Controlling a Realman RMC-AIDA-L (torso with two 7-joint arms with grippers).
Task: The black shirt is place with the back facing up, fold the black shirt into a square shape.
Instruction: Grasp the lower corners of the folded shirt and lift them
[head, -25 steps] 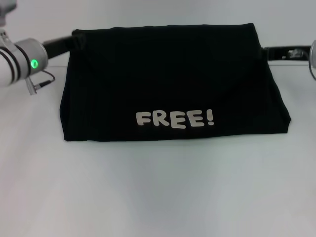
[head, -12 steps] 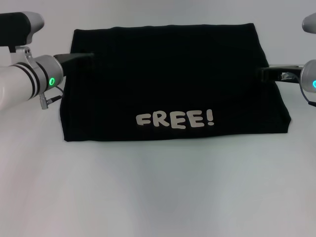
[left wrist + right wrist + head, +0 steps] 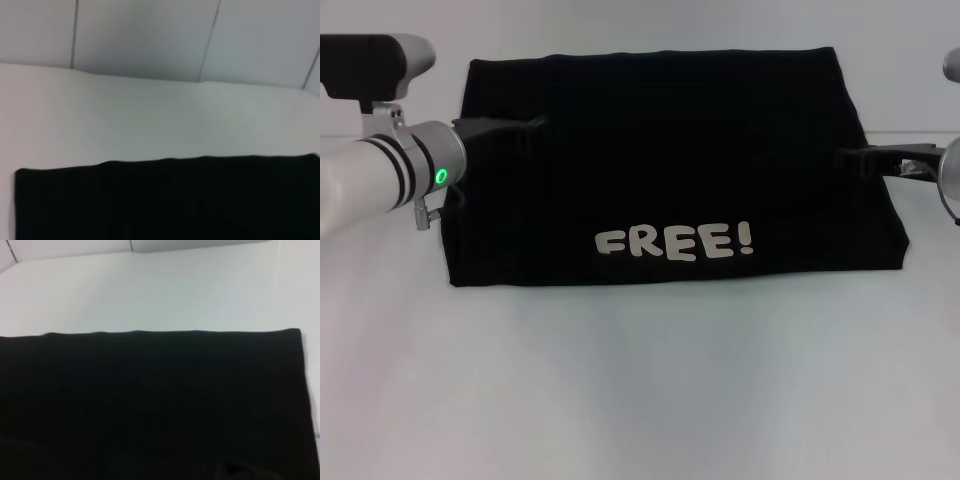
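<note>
I see the shirt (image 3: pixel 660 170) folded flat on the white table (image 3: pixel 640 390) before a pale panelled wall (image 3: pixel 150 35), left gripper (image 3: pixel 525 124) and right gripper (image 3: pixel 850 160) over its side edges, their grip unclear to me.

The black shirt (image 3: pixel 660 150) is soft matt cloth on a smooth, faintly glossy white table (image 3: pixel 640 390).

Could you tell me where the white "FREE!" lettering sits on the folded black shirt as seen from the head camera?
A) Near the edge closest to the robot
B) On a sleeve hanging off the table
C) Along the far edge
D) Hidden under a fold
A: the white "FREE!" lettering lies face up near the front edge of the black shirt, the edge closest to the robot.
</note>
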